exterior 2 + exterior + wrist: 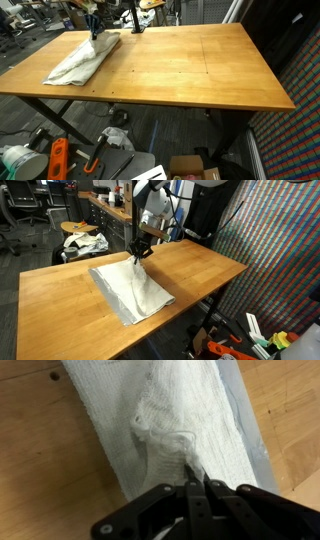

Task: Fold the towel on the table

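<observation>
A white-grey towel [130, 292] lies on the wooden table [60, 290]. It also shows in an exterior view [82, 60] at the table's far left corner and crosses the middle of the wrist view [190, 420]. My gripper [139, 252] is over the towel's far edge; it also shows in the wrist view [192, 482]. Its fingers are shut on a pinched fold of the towel, which rises in a ridge from the table up to the fingertips. The rest of the towel lies flat.
A stool with a crumpled cloth [85, 243] stands behind the table. Desks and office chairs [25, 210] are in the background. Tools lie on a low dark grey stand in front of the table, with a box beside it. A patterned wall panel [285, 250] stands beside the table.
</observation>
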Motion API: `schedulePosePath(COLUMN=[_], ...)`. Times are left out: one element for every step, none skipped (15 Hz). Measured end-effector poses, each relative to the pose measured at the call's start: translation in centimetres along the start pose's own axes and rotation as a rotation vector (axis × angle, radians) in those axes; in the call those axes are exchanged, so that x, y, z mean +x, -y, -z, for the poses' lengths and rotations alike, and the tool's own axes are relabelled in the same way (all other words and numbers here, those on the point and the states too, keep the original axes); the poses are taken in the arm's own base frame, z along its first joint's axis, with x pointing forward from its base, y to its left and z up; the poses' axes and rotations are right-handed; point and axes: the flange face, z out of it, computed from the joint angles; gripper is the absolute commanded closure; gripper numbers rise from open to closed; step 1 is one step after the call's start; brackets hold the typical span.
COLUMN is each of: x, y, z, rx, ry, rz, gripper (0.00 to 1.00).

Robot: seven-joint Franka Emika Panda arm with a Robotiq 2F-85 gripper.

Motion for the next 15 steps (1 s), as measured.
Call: schedulePosePath(x=[-0.3, -0.5, -0.6, -0.8, -0.9, -0.9, -1.0, -1.1, -1.1, -1.2, -1.3, -1.5, -1.7, -1.8, -2.0], y=[0.6, 1.2, 1.9, 2.4, 2.9, 3.4, 3.7, 4.1, 4.4, 4.7, 5.1, 5.5, 6.0, 6.5, 7.0], z=[-0.4, -0.7, -1.0, -1.2, -1.3, -1.4, -1.5, -1.6, -1.6, -1.7, -1.9, -2.0, -2.2, -2.4, -2.6], rx=[-0.002, -0.004, -0.005, -0.006, -0.008, -0.009, -0.010, -0.010, -0.011, -0.014, -0.019, -0.026, -0.032, -0.039, -0.045], ry=[0.001, 0.000, -0.003, -0.010, -0.015, -0.022, -0.028, -0.033, -0.040, -0.043, -0.044, -0.044, -0.044, -0.045, -0.045], rz=[0.010, 0.020, 0.028, 0.034, 0.038, 0.038, 0.038, 0.036, 0.032, 0.027, 0.021, 0.014, 0.005, -0.006, -0.017], gripper=[0.99, 0.99, 0.99, 0.99, 0.99, 0.99, 0.99, 0.99, 0.99, 0.99, 0.99, 0.99, 0.99, 0.99, 0.99])
